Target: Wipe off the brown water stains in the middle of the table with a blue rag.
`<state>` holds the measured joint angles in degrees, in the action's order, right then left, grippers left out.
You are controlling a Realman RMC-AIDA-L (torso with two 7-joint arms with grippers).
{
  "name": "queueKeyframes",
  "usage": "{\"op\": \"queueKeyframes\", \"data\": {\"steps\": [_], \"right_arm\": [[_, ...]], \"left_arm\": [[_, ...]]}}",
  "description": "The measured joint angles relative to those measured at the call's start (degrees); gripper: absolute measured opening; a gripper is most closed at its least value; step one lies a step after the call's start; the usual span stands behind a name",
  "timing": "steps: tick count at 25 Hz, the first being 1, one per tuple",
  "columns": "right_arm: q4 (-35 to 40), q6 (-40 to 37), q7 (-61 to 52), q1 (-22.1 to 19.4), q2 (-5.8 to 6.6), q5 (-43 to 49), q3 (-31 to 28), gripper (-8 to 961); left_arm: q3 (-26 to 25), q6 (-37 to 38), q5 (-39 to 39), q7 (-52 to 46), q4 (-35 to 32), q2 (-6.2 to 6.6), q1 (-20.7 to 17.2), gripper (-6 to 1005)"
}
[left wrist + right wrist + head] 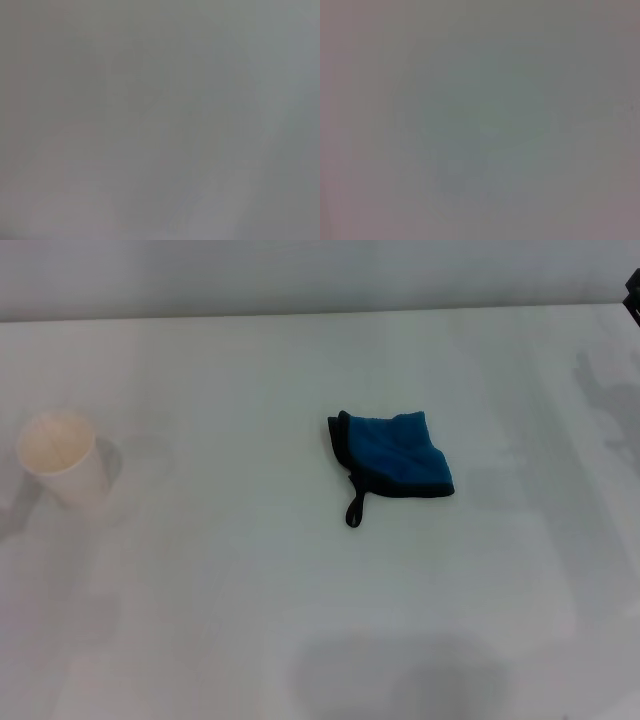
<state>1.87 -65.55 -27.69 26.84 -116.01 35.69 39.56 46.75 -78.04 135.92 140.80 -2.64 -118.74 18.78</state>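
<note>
The blue rag (392, 454) lies flat near the middle of the white table (300, 620) in the head view. It has black trim, and its short black loop (355, 510) points toward me. No pale tan stain shows on the table around the rag. A small dark part of my right arm (632, 290) pokes in at the far right edge, well away from the rag. My left gripper is out of view. Both wrist views show only a blank grey surface.
A white paper cup (62, 457) stands upright at the left of the table. Soft grey shadows lie on the table at the near middle (400, 675) and at the far right (605, 390). The table's far edge runs along the top.
</note>
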Motion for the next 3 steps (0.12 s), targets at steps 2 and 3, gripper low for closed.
{"op": "queueKeyframes", "data": {"steps": [2, 3], "right_arm": [[0.00, 0.00, 0.00, 0.05, 0.00, -0.01, -0.01, 834], [0.00, 0.00, -0.02, 0.08, 0.00, -0.02, -0.01, 834]], "left_arm": [[0.00, 0.00, 0.11, 0.00, -0.02, -0.01, 0.01, 883], [0.00, 0.00, 0.24, 0.00, -0.02, -0.04, 0.03, 883]]}}
